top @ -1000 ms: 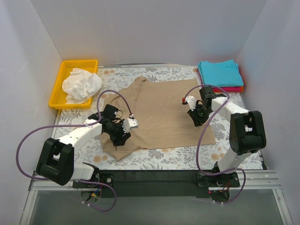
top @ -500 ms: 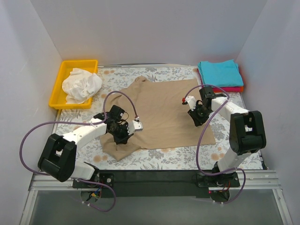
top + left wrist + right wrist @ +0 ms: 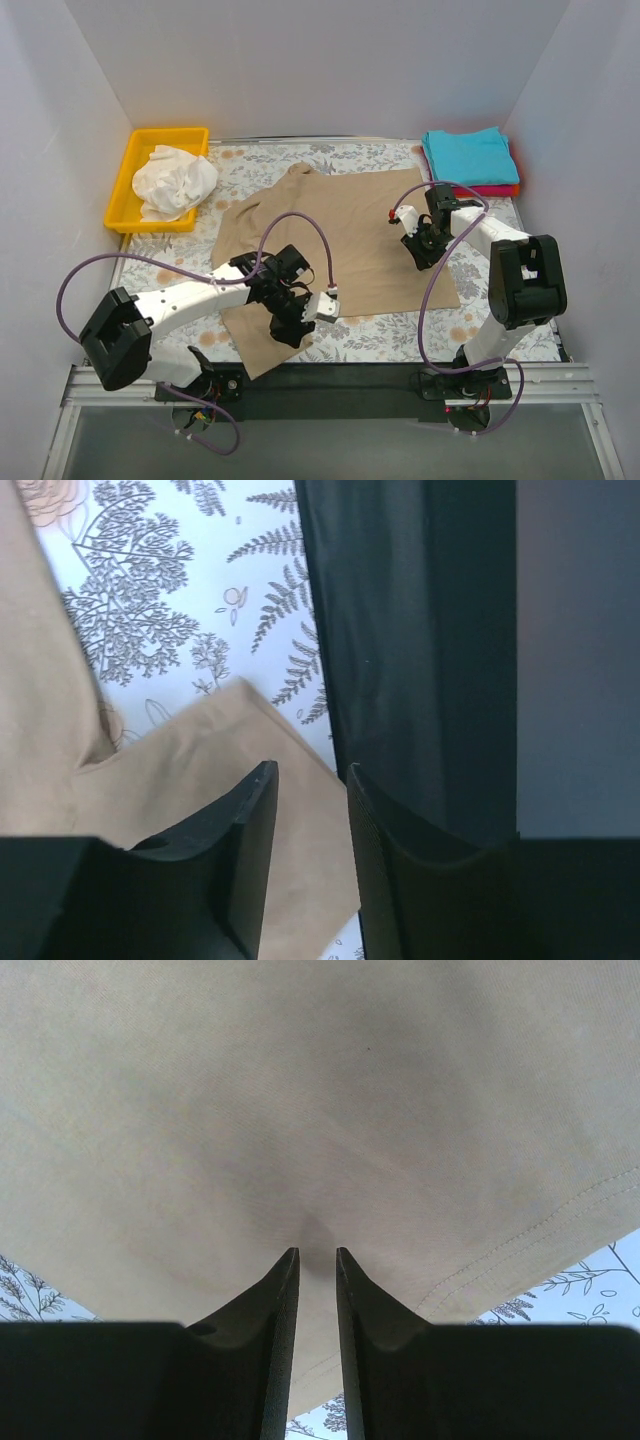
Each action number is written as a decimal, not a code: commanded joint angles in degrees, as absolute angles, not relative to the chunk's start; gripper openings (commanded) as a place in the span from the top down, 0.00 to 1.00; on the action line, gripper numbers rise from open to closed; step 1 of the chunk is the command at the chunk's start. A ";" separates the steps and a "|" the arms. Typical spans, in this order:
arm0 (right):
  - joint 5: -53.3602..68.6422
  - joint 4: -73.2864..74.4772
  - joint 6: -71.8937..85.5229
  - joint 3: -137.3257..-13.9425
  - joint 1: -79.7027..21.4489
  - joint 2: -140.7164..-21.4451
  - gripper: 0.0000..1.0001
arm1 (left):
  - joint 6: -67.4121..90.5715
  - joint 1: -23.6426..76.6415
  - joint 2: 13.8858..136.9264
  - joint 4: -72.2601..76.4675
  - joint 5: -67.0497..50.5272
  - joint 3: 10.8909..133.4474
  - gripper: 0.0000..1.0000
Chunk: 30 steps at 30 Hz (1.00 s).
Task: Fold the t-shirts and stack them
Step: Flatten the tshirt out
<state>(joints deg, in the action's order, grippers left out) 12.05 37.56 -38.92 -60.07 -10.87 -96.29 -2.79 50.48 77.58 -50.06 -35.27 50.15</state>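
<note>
The large tan-khaki t-shirt [image 3: 350,235] lies spread on the middle of the table. My left gripper [image 3: 292,328] is at its near left corner, close to the table's front edge. In the left wrist view the left gripper [image 3: 312,772] is part open over a flap of the tan cloth [image 3: 190,780]. My right gripper [image 3: 419,250] sits on the shirt's right edge. In the right wrist view it [image 3: 317,1252] is part open over a small pucker of the tan cloth [image 3: 320,1110]. A folded teal t-shirt [image 3: 468,155] lies on a red-pink one [image 3: 503,189] at the back right. A crumpled white t-shirt [image 3: 175,180] lies in the bin.
A yellow bin [image 3: 124,175] stands at the back left. The fern-and-flower cloth [image 3: 400,330] covers the table. A black strip [image 3: 330,378] runs along the front edge, just past my left gripper, and shows in the left wrist view [image 3: 400,630]. White walls enclose three sides.
My left gripper has moved right and toward the front edge, dragging the shirt's near left corner with it. The right arm has not moved.
</note>
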 commanded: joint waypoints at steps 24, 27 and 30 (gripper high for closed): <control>1.85 38.93 -42.62 -47.38 -12.04 -96.95 0.79 | 1.24 19.78 84.99 -33.13 -19.95 48.88 0.70; 1.50 40.86 -44.64 -45.01 -12.13 -94.05 0.79 | -5.17 21.00 83.42 -38.48 -20.74 44.84 0.72; 0.88 43.05 -47.45 -42.02 -12.04 -90.27 0.79 | -7.20 23.02 79.72 -41.74 -19.60 40.88 0.74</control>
